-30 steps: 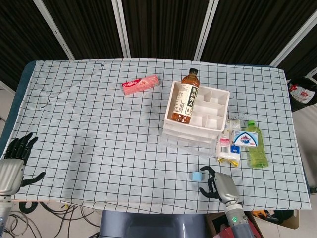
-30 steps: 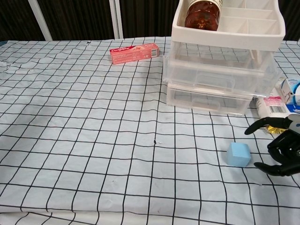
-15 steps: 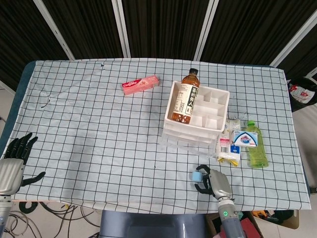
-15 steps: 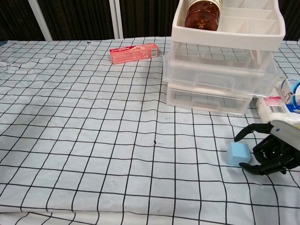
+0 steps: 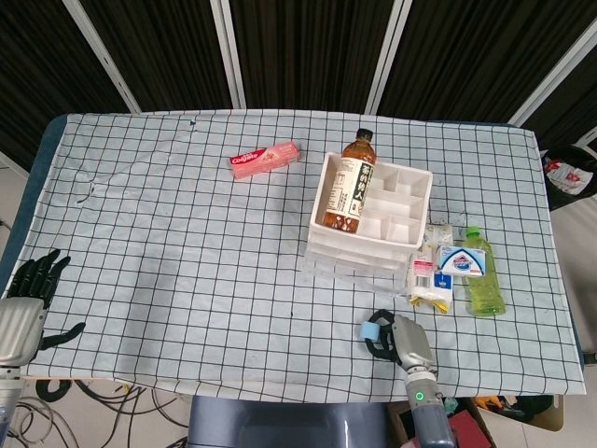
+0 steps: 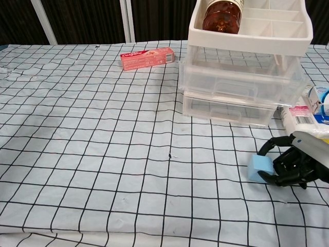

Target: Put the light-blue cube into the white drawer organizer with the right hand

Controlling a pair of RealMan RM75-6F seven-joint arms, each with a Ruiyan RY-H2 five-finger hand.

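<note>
Chest view shows the right hand (image 6: 294, 165) at the near right of the worktop (image 6: 103, 154), its dark fingers curled around the light-blue cube (image 6: 260, 168), which sits on the cloth just left of the palm; whether they grip it firmly I cannot tell. The white drawer organizer (image 6: 250, 23) stands farther back, directly beyond. The left hand (image 5: 20, 313) rests open, well apart at the near left edge.

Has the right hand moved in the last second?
Yes. The right hand has shifted left across the checked cloth, closing on the light-blue cube.
</note>
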